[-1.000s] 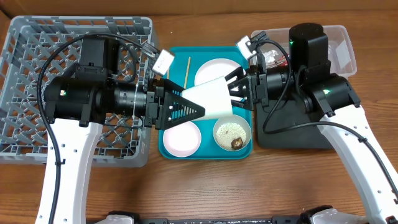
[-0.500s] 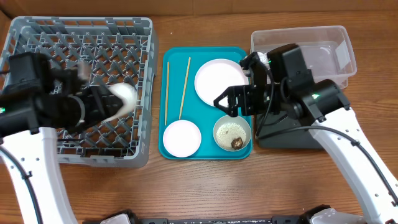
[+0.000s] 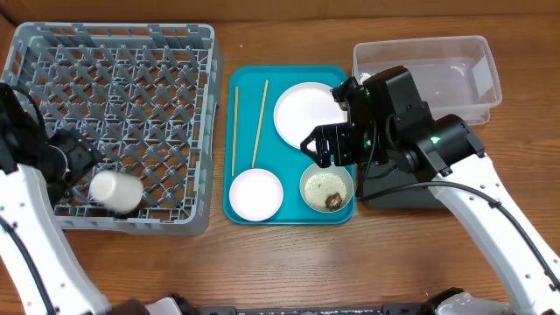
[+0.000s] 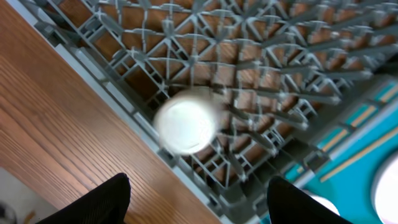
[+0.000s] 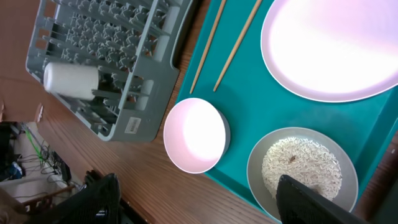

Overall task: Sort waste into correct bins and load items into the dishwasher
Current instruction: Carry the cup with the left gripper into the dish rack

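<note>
Left wrist view: my left gripper (image 4: pixel 198 190) stands wide open with nothing between its fingers. A white cup (image 4: pixel 185 121) lies on its side just ahead of them, inside the grey rack (image 4: pixel 267 56) and close against its outer wall. My right gripper (image 5: pixel 199 186) is spread open and empty too. Straight ahead of its jaws the pink bowl (image 5: pixel 194 135) sits on the teal tray (image 5: pixel 249 106). The bowl of rice (image 5: pixel 303 168), with a brown scrap (image 3: pixel 332 201) on top, is close to one finger. The white plate (image 5: pixel 336 46) and two chopsticks (image 5: pixel 237 45) lie farther out. Overhead, the clear tub (image 3: pixel 455 52) and black tray (image 3: pixel 394 197) lie behind that gripper.
</note>
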### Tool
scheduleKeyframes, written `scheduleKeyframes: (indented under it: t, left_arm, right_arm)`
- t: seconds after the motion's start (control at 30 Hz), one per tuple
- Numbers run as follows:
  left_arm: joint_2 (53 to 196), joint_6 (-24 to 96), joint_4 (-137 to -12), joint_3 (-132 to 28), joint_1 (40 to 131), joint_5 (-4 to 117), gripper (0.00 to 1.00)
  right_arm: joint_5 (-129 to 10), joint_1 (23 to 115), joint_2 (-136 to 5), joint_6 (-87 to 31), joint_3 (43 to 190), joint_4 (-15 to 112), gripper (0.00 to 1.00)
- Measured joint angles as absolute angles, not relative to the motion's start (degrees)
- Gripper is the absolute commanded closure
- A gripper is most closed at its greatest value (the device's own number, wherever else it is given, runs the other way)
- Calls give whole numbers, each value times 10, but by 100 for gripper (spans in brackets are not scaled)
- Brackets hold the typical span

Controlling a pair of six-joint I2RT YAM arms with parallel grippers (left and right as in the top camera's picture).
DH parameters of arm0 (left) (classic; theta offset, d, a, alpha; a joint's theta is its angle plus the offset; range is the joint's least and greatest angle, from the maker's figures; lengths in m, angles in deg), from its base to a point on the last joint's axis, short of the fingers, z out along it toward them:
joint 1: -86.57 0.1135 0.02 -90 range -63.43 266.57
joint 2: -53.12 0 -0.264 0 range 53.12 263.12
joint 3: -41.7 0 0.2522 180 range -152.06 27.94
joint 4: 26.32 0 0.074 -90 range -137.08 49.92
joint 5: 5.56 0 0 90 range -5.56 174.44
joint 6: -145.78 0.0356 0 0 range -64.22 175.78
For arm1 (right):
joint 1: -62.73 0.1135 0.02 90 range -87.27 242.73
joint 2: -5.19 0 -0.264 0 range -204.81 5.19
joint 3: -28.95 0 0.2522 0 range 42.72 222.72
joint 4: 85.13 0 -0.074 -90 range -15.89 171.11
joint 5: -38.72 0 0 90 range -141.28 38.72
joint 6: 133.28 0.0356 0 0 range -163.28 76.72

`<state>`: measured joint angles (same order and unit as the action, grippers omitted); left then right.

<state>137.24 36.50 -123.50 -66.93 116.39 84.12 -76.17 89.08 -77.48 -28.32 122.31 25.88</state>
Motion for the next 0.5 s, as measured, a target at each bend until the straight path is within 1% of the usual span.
scheduleKeyframes:
  t: [0.2, 0.33, 0.5]
  left_arm:
    - [1457, 367, -1225, -669, 1167, 827, 43]
    - [1467, 383, -1226, -669, 1167, 794, 42]
    - [1436, 424, -1227, -669, 1165, 730, 41]
  right_arm:
    - [-759, 891, -775, -283, 1223, 251, 18]
    - [-759, 891, -775, -283, 1223, 248, 18]
    - [-759, 891, -775, -283, 1223, 248, 16]
